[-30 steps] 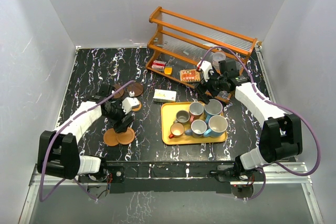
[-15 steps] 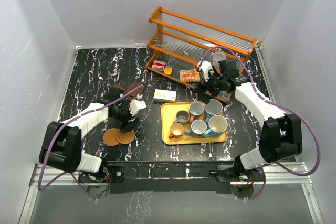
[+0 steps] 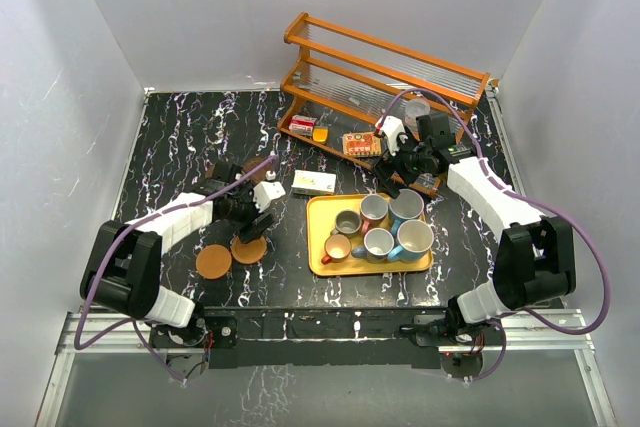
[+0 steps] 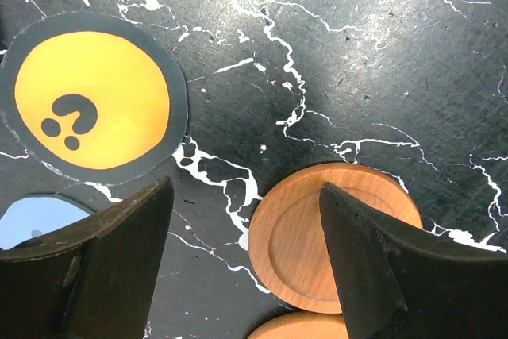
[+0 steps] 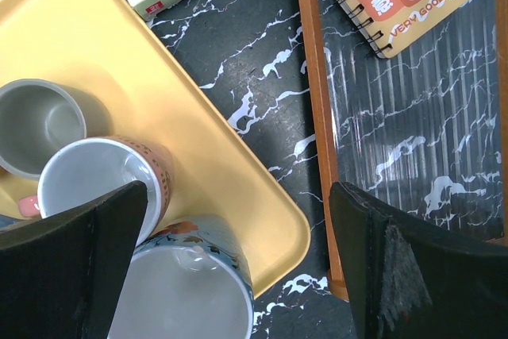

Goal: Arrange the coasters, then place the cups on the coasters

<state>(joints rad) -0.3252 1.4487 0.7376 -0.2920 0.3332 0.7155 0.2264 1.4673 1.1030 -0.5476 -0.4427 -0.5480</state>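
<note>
Two wooden orange coasters lie near the front left, one alone and one under my left gripper. In the left wrist view that gripper is open, and this coaster lies partly beneath its right finger. I cannot tell whether they touch. An orange disc with a dark rim and a blue-grey coaster lie to the left. Several cups stand on the yellow tray. My right gripper hangs open over the tray's far right corner, above a light blue cup.
A wooden rack stands at the back right with a notebook and a clear plastic cup on it. A white box lies just beyond the tray. White walls close in the black marbled table.
My left gripper has moved right toward the tray. One wooden coaster, earlier overlapping the other, now lies further right and apart from it. The right arm has not moved.
</note>
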